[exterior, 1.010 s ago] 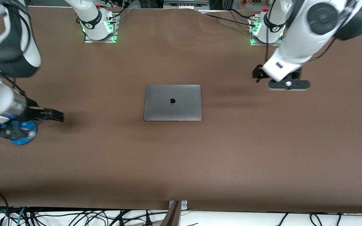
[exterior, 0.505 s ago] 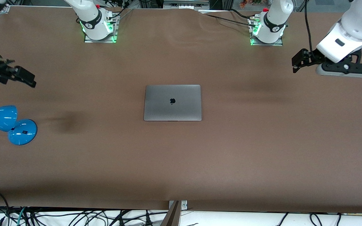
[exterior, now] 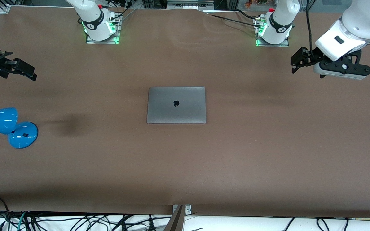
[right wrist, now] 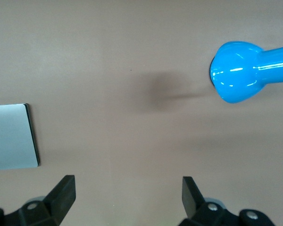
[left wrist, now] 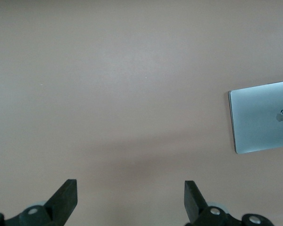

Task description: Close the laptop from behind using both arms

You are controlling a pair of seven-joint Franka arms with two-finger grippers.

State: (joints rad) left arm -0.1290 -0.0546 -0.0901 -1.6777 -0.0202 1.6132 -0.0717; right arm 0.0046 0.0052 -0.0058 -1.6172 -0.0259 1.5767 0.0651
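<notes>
The grey laptop point(exterior: 176, 105) lies shut and flat in the middle of the brown table, its dark apple logo facing up. It also shows in the left wrist view point(left wrist: 263, 117) and in the right wrist view point(right wrist: 12, 136). My left gripper point(exterior: 297, 61) hangs open and empty over bare table toward the left arm's end; its open fingers show in the left wrist view point(left wrist: 130, 197). My right gripper point(exterior: 24, 70) hangs open and empty over bare table toward the right arm's end; its open fingers show in the right wrist view point(right wrist: 128, 195). Neither gripper touches the laptop.
A blue desk lamp point(exterior: 10, 126) stands at the right arm's end of the table, nearer the front camera than the laptop; its head shows in the right wrist view point(right wrist: 240, 73). The arm bases point(exterior: 101, 25) point(exterior: 273, 29) stand along the table's edge farthest from the camera.
Both arms have swung away from the laptop toward their own ends of the table and risen. The right arm has uncovered the blue lamp. The laptop has not moved.
</notes>
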